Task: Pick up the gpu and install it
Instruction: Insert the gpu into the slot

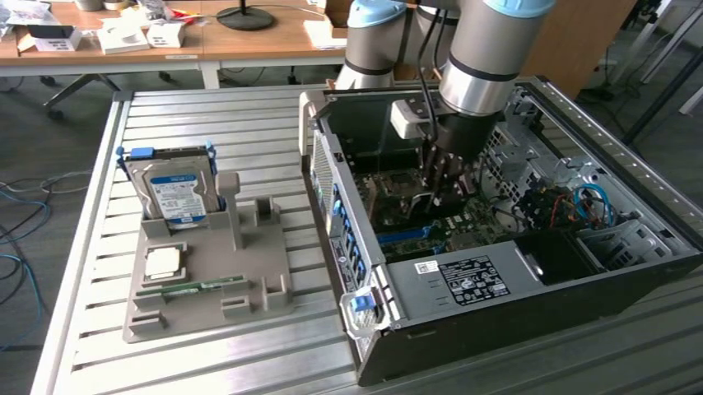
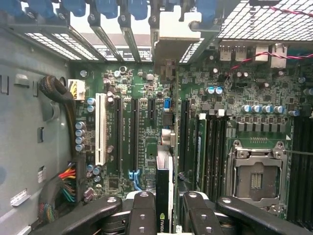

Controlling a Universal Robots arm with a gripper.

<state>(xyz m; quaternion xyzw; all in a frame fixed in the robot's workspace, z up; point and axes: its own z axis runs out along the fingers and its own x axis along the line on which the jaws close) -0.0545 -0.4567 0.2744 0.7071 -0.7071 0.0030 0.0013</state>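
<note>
— Fingers (image 2: pixel 142 215) first: we see them clamped on the gpu (image 2: pixel 164 196), one black pad on each face. The card sits edge-on between them, above the motherboard (image 2: pixel 142 98) inside the computer case (image 1: pixel 462 329).

— Agreed. How do we think it handles?

— We judge it light and stiff but fragile, as a circuit card with small parts would be. We would hold it by its flat faces near the upper edge, as it is held now. We would also keep off the lower edge that has to seat in a slot.

— Now the containers, from the exterior view's left.

— On the slatted surface (image 1: pixel 197 123) we have the grey holder (image 1: pixel 258 284). A hard drive (image 1: pixel 176 193) with a blue label stands upright at its rear. A processor chip (image 1: pixel 165 263) lies flat in front of that, and a narrow memory stick (image 1: pixel 193 288) lies nearer still.

— And to the right?

— The case lies open on its side. In it we see the motherboard with long expansion slots, a white slot (image 2: pixel 100 129) among them, and an open processor socket (image 2: pixel 257 178). Red and blue cables (image 1: pixel 588 206) lie toward the exterior view's right.
</note>
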